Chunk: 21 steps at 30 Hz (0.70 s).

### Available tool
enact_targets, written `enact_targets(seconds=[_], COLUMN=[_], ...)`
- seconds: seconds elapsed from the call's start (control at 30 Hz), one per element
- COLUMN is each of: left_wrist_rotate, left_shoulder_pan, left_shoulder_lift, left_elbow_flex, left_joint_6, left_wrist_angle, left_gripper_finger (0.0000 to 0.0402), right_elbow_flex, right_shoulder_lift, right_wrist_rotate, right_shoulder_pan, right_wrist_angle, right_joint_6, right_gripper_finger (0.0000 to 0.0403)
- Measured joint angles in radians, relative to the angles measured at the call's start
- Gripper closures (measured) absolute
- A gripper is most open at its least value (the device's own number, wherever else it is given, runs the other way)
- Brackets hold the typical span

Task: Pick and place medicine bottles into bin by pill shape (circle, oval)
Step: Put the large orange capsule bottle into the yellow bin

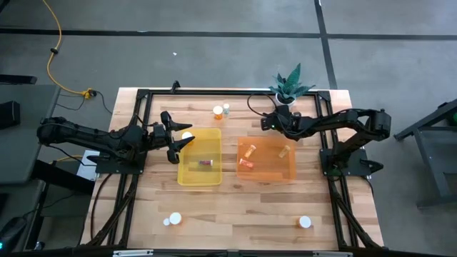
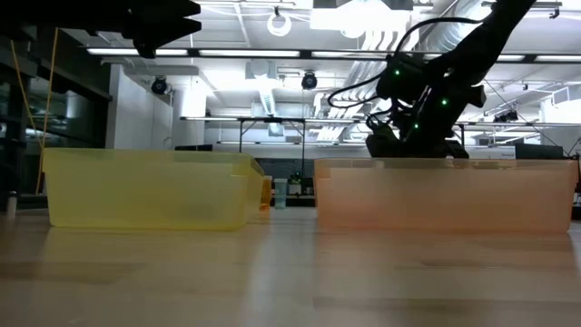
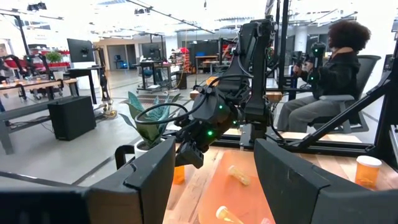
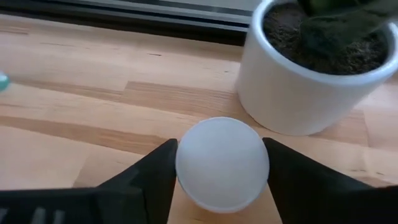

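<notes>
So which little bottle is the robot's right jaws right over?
The white-capped bottle next to the white plant pot. The right gripper has one jaw on each side of its cap. The other bottles sit in the bins or elsewhere on the table.

A white plant pot (image 4: 309,87) full of dark soil stands on the wooden desk (image 1: 235,207) just beside the right end effector (image 1: 270,121); its green plant (image 1: 291,82) rises above. Past the left end effector (image 1: 173,139), a person (image 3: 329,74) sits in a chair beyond the desk. A yellow cable (image 1: 51,50) trails on the floor, well apart from it.
</notes>
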<state>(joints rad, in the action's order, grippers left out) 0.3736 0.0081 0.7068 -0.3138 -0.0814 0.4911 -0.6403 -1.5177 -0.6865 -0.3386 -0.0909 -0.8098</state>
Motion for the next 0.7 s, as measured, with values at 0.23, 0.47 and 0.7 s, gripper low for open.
enact_targets(seconds=[0.23, 0.47, 0.7], left_wrist_rotate=[0.0, 0.0, 0.0], left_shoulder_pan=[0.0, 0.0, 0.0], left_shoulder_lift=[0.0, 0.0, 0.0], left_elbow_flex=[0.0, 0.0, 0.0], left_joint_6=[0.0, 0.002, 0.003], left_wrist_angle=[0.0, 0.0, 0.0], left_gripper_finger=[0.0193, 0.0193, 0.0193], right_elbow_flex=[0.0, 0.0, 0.0], right_shoulder_lift=[0.079, 0.196, 0.216], right_wrist_rotate=[0.01, 0.09, 0.097], right_shoulder_pan=[0.074, 0.213, 0.277], right_wrist_angle=[0.124, 0.355, 0.439], right_joint_6=[0.133, 0.333, 0.392], right_gripper_finger=[0.0214, 0.0201, 0.02])
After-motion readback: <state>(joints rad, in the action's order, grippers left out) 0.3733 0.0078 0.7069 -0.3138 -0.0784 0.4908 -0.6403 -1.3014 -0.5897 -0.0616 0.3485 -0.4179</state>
